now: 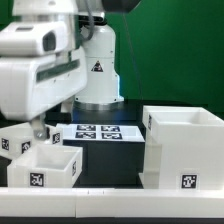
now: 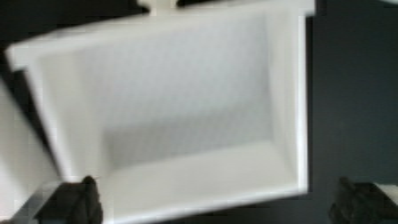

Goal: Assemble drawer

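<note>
A small white tray (image 2: 178,110) fills the wrist view, open side up, with its front knob (image 2: 164,8) at one end. My gripper (image 2: 217,205) is open just above it. The dark fingertips (image 2: 71,200) stand wide apart on either side of the tray's end wall opposite the knob, without touching it. In the exterior view my gripper (image 1: 38,132) hangs over this tray (image 1: 50,165) at the exterior view's left. A second small tray (image 1: 14,140) sits just behind it. The large boxy casing (image 1: 185,150) stands at the exterior view's right, open side up.
The marker board (image 1: 98,131) lies flat between the trays and the casing, in front of the robot's base (image 1: 98,70). A white rail (image 1: 110,205) runs along the front edge. The edge of the second tray (image 2: 11,140) shows beside the first.
</note>
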Controlling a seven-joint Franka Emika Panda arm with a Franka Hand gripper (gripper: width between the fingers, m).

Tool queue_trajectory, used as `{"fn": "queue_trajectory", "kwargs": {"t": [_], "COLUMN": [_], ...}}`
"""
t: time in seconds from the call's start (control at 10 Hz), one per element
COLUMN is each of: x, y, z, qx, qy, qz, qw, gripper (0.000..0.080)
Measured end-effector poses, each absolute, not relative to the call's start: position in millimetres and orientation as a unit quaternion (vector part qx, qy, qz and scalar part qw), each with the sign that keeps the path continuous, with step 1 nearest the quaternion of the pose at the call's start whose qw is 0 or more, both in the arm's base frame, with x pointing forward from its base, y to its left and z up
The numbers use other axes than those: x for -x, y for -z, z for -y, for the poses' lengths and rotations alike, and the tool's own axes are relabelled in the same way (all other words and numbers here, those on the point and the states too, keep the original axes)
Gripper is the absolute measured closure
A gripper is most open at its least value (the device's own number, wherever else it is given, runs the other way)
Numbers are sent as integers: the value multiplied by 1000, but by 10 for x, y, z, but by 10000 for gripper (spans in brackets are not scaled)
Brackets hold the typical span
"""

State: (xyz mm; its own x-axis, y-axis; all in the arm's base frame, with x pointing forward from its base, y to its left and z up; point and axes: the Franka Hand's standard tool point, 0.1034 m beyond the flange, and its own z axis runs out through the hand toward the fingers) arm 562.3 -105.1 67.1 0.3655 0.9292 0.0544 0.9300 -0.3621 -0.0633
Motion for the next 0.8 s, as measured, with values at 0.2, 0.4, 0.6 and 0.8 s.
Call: {"fn": "queue_trajectory", "kwargs": {"t": [0.2,0.4,0.6,0.8], "x": [-5620,-5489,-5305,-5342], "y": [-665,-553,-415,-401], "z": [1058,1192,1384,1438], "qx": [825,806,788,789], "qy": [3,5,19,29], "qz": [564,591,615,614], "qw": [42,40,13,-4], "gripper": [151,151,151,151]}}
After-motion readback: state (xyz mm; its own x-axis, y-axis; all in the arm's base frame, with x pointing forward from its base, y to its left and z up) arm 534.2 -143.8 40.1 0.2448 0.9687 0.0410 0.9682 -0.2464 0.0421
